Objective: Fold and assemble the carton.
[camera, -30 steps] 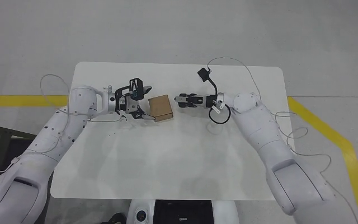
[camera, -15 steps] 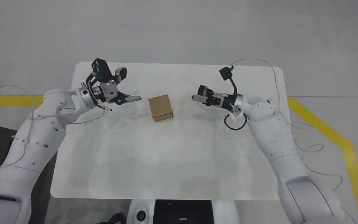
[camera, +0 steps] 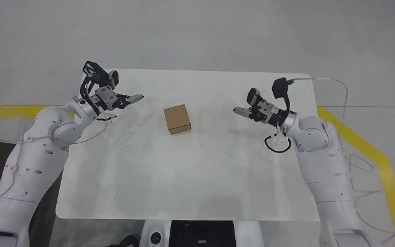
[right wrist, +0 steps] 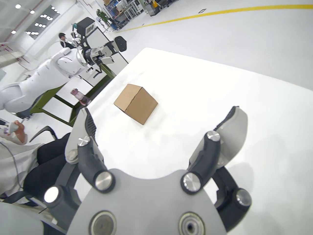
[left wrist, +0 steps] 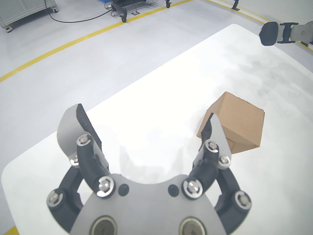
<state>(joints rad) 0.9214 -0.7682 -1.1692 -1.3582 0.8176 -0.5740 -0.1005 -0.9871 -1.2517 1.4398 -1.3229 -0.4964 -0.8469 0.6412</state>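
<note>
Brown cardboard carton [camera: 177, 119] mid white bench [camera: 210, 179], one corner hidden by left tool [left wrist: 144, 113], spread wide, empty, right tool [right wrist: 159, 111] likewise, yellow-lined grey floor [camera: 197, 37].

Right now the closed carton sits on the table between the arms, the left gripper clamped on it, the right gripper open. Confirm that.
Not quite: the left gripper is open and clear of the carton, as the left wrist view shows. The rest stands: carton closed on the table, right gripper open.
</note>
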